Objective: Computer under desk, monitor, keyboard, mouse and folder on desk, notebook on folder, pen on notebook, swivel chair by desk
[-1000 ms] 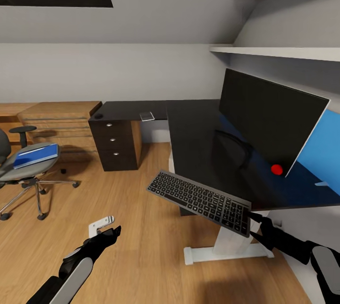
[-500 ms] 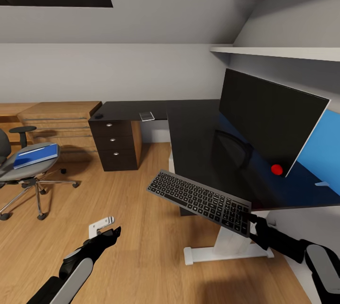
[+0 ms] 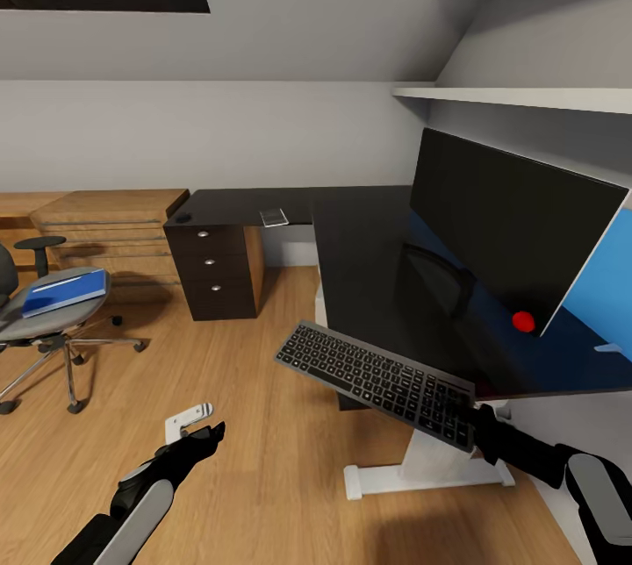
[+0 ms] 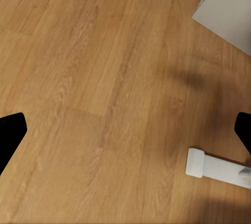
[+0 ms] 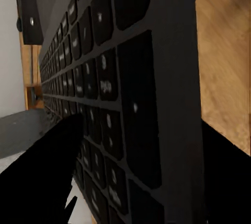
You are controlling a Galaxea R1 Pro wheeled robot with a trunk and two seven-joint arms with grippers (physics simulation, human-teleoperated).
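Keyboard (image 3: 379, 374) sits lower centre of the head view, in the air off the front edge of the worktop (image 3: 369, 240), tilted, far end over the wood floor. Right gripper (image 3: 478, 432) is at one short end, fingers still apart around the edge; right wrist view shows keys (image 5: 104, 78) running away from the fingers. Looks slim, stiff, light, but long, so an end grip w/ that much overhang prob. levers and may swing or slip. A hold nearer mid-length would be steadier; else lower it flat.

Monitor (image 3: 509, 223) stands on the worktop at right, red dot near its lower edge. Folder (image 3: 63, 293) lies on the swivel chair (image 3: 44, 324) seat, left edge. Left gripper (image 3: 206, 438) hangs low left over floor, fingers released, grasping nothing.
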